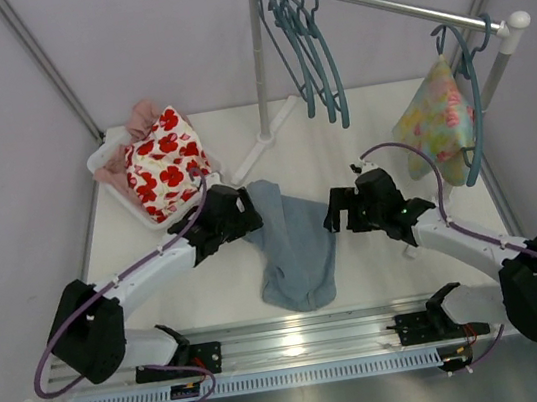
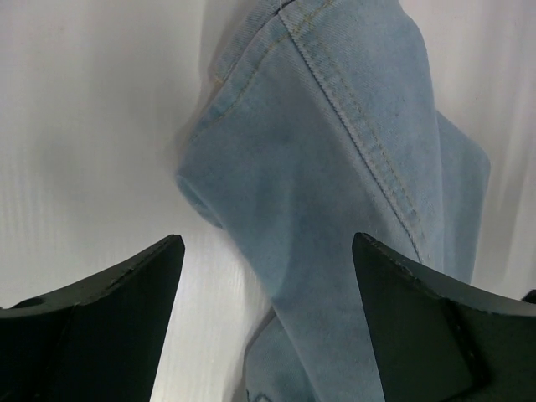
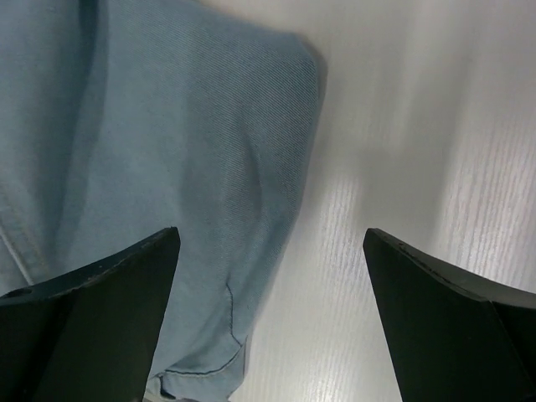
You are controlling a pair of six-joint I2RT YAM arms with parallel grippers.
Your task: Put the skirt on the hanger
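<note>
Faded denim skirt (image 1: 295, 242) lies rumpled on my white table (image 1: 340, 140).
My left gripper (image 1: 248, 210) and right gripper (image 1: 333, 214) flank it, jaws wide (nothing held); thin teal hangers (image 1: 304, 29) hang behind.

White table (image 1: 212, 295), pale lilac walls (image 1: 123, 41)

White arms (image 1: 157, 269), black joints (image 1: 91, 331), purple cables (image 1: 404, 144)

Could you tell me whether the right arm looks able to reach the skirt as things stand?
Probably yes: the right gripper hangs open over the edge of the skirt, and nothing lies between them.
</note>
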